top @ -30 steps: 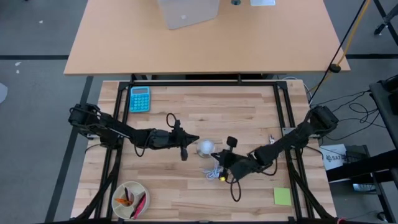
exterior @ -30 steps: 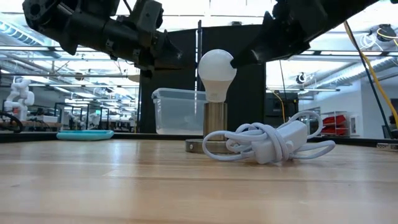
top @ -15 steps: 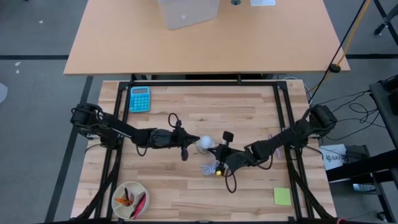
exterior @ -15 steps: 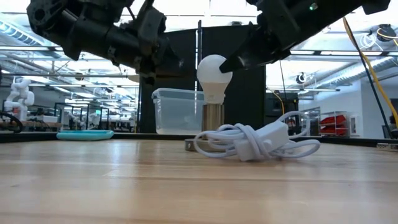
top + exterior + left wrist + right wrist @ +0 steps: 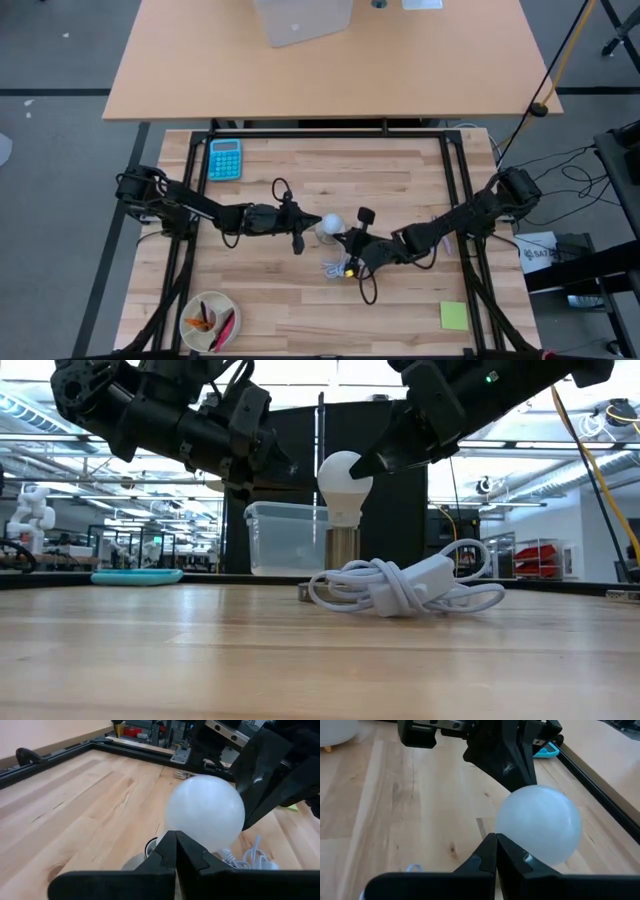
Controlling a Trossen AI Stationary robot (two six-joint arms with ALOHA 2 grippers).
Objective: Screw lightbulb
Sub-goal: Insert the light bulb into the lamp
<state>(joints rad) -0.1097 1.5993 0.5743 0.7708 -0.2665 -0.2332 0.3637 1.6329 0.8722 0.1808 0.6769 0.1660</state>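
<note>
Both closed, the left gripper (image 5: 309, 224) and right gripper (image 5: 348, 240) pressed the lightbulb (image 5: 343, 477) standing in its socket (image 5: 343, 556), calling next for a twist.

Bulb (image 5: 331, 224) hemmed by left gripper (image 5: 303, 224) and right gripper (image 5: 349, 240); cable (image 5: 400, 585) heaped at its base; table (image 5: 400, 180) behind open.

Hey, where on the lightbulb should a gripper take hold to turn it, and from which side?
Probably grip the lightbulb on its round frosted globe, at the widest part, coming down from above. It stands upright in the socket, so the narrow neck is hard to reach, and the white cable lies coiled at the base.
</note>
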